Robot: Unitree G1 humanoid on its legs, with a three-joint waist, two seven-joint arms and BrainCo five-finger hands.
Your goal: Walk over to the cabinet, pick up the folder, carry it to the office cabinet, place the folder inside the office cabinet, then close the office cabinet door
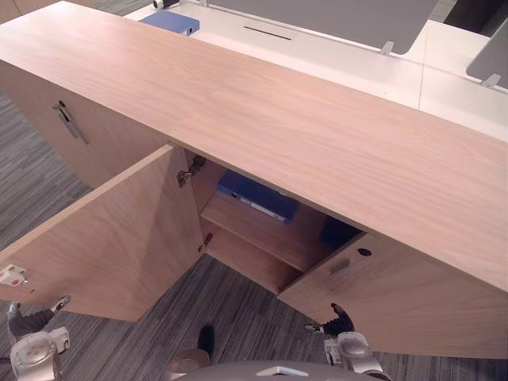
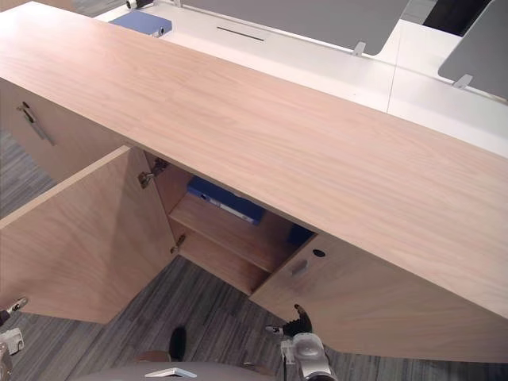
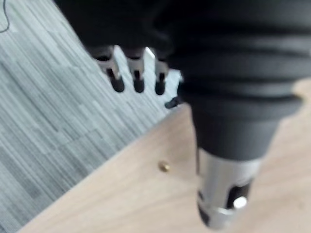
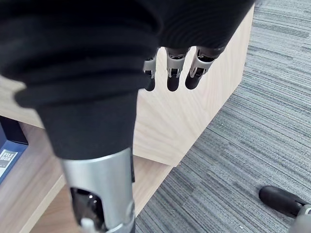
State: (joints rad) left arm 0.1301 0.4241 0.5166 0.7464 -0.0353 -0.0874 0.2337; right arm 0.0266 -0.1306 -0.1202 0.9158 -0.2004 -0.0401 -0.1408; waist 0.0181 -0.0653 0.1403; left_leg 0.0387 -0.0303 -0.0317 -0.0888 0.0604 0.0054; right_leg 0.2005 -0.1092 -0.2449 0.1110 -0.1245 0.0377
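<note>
Right hand (image 4: 173,77) loosely open, empty, by cabinet door (image 4: 194,107), left hand (image 3: 137,80) likewise, blue folder (image 1: 255,198) on shelf (image 1: 262,230)

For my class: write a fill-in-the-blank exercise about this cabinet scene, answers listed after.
The blue folder lies on a ___ inside the cabinet. The left door stands ___. The right hand holds ___. A second blue folder lies on the white ___ beyond.
Missing: shelf; open; nothing; desk.

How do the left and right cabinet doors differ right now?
The left door is swung wide; the right door is closed. The left door carries a white fitting near its free edge; the right door shows a dark hole and small handle. Both are light wood.
</note>
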